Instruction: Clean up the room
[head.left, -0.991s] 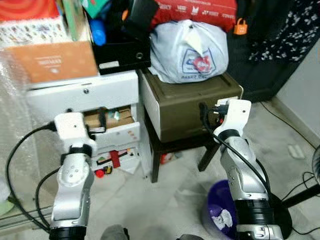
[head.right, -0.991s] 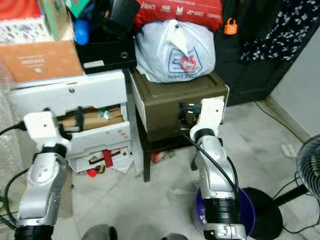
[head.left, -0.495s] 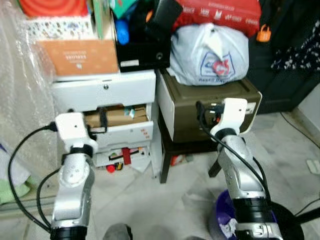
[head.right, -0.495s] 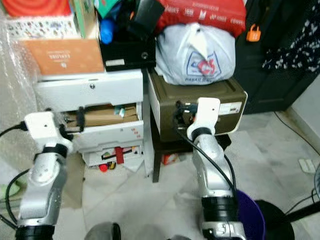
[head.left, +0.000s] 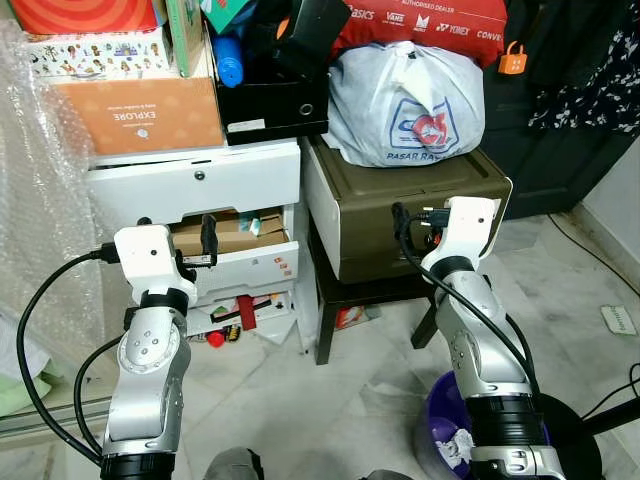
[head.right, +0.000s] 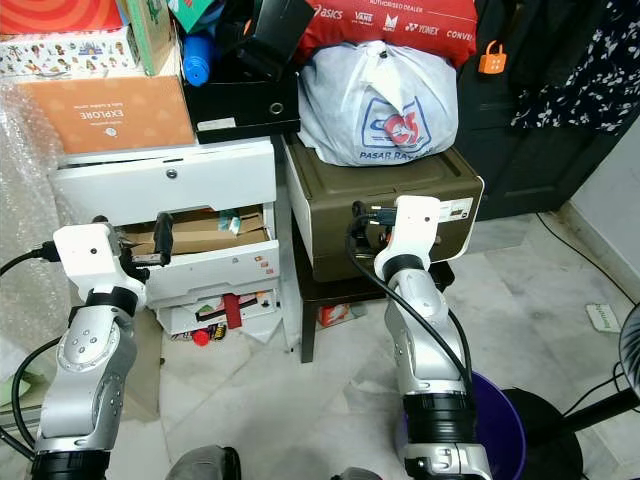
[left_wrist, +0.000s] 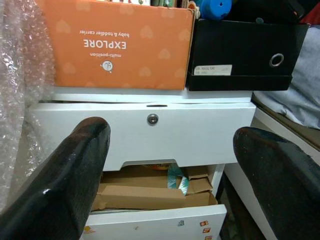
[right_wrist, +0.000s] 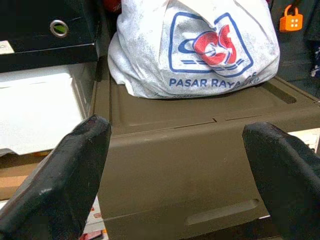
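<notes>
- Left gripper (left_wrist: 170, 170) and right gripper (right_wrist: 175, 165), both spread wide and empty, stayed raised.
- The camera had swung; white drawer unit (head.left: 200, 190) and brown box (head.left: 410, 205) now sat central.

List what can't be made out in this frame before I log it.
- Purple bin: contents hidden behind the right arm in the right eye view.
- Open middle drawer of the white drawer unit: its depth is blocked by cardboard and the drawer above, left wrist view.
- Black box: label text too small.
- Plastic bag: top cut off by the right wrist view's edge.
- Brown storage box: opaque, contents unseen.
</notes>
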